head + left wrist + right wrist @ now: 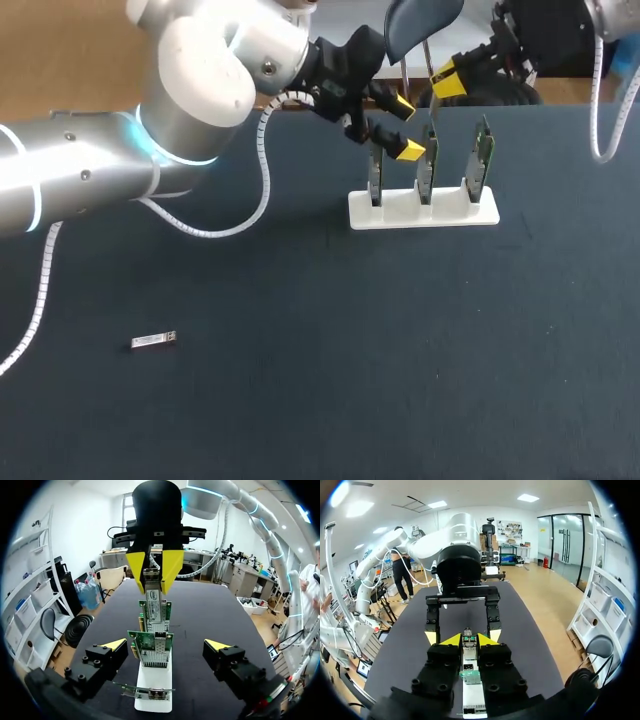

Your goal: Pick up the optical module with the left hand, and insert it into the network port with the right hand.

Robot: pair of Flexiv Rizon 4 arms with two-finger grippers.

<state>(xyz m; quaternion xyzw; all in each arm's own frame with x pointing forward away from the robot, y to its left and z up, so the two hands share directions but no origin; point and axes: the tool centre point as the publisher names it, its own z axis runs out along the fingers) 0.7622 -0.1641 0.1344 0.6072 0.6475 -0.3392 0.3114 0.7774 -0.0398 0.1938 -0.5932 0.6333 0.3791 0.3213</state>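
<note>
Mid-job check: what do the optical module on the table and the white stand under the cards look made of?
Optical module: probably bare metal, going by its silvery, light-catching casing. White stand: likely plastic, an even matte white with no gleam.

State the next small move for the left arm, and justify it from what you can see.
Probably swing the left gripper away from the card stand and down toward the optical module. The gripper is open and empty up by the stand, while the module lies flat on the table, well apart from it and not yet picked up.
</note>
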